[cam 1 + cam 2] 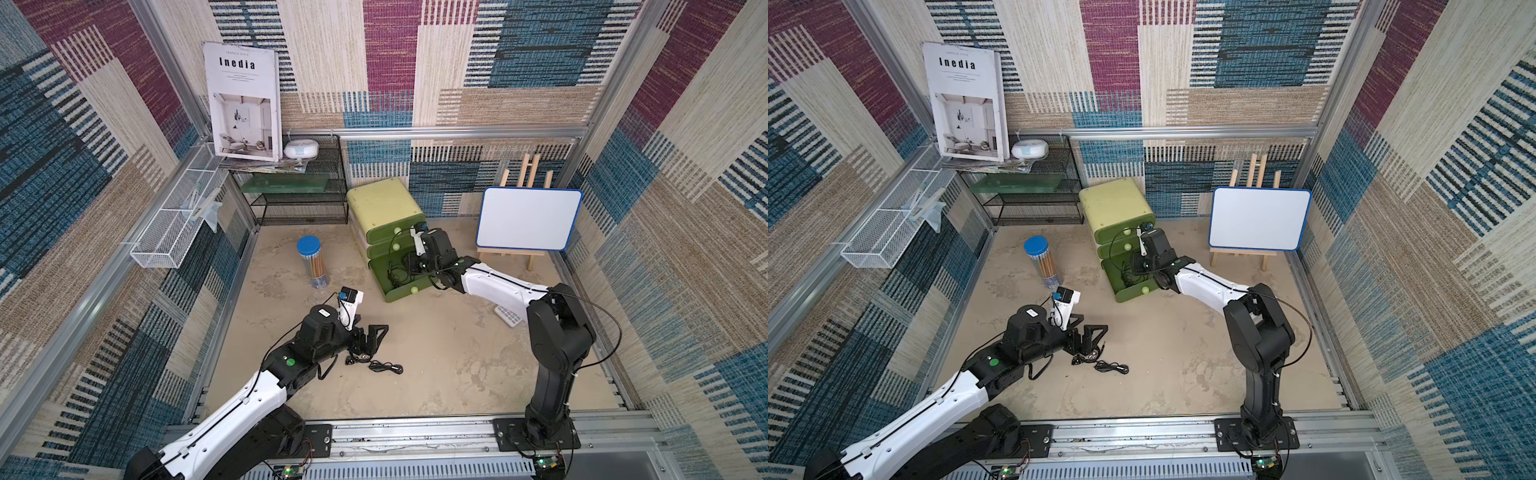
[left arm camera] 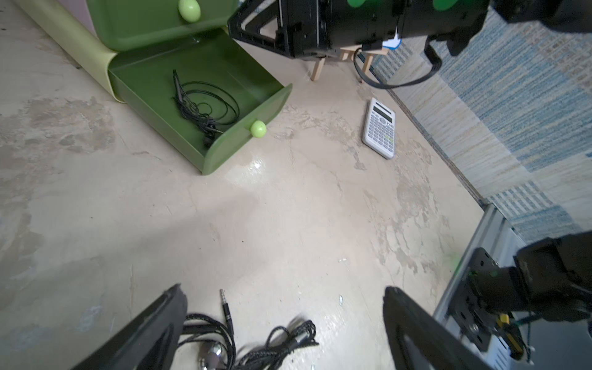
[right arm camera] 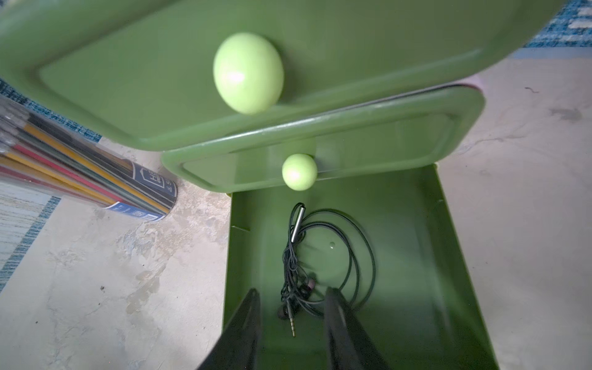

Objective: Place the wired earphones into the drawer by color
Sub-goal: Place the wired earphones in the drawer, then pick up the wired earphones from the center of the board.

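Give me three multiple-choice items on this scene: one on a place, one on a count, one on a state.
1. The black earphones by the right gripper lie: A) in the open bottom drawer; B) on the table; C) on the mesh shelf.
2. The green cabinet has how many knobs: A) one; B) two; C) three.
3. The left gripper is: A) shut on a cable; B) open; C) shut empty.
Key: 1A, their cable coils on the drawer's green floor; 2C, one knob on each drawer front; 3B, its fingers stand wide apart over the loose earphones.
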### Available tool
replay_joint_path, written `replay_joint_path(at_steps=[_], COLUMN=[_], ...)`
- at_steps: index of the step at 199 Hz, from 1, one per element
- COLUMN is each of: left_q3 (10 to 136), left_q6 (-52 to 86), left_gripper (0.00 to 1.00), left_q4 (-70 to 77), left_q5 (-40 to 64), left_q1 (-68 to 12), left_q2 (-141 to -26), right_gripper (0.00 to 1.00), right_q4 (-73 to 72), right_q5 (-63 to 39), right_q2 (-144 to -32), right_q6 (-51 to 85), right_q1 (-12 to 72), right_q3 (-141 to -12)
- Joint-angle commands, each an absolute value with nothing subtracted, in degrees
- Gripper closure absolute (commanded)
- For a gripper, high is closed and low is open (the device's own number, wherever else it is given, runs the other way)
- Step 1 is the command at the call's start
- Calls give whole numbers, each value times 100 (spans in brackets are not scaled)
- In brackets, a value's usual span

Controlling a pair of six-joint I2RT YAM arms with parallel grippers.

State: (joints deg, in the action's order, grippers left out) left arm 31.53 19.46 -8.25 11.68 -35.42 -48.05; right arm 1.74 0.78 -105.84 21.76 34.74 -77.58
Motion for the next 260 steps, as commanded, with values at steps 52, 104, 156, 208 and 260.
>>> replay_joint_path(at_steps=[52, 104, 156, 208, 260], left_q3=[3712, 4022, 4415, 4524, 4524], left_q6=[2092, 2135, 2144, 2249, 2181], left_gripper=[0, 0, 0, 0, 1], left_q4=[-1833, -2115, -2461, -2606, -2479], left_q5=[778, 338, -111, -326, -243], left_q1=[-4653, -5396, -5832, -5864, -5883], left_q2=[-5519, -6291, -7074, -7711, -8198], right_gripper=[46, 25, 0, 0, 0], right_q4=[-287, -588, -1210, -1492, -1503], right_q5=[98, 375, 720, 863, 1032], right_q2=[-8854, -7297, -6284, -6166, -6056], right_q6=[1989, 1846, 1541, 1191, 1147], right_q1=[3185, 2942, 2867, 2836, 2832], right_q3=[-6146, -4753, -3636, -3239, -3103])
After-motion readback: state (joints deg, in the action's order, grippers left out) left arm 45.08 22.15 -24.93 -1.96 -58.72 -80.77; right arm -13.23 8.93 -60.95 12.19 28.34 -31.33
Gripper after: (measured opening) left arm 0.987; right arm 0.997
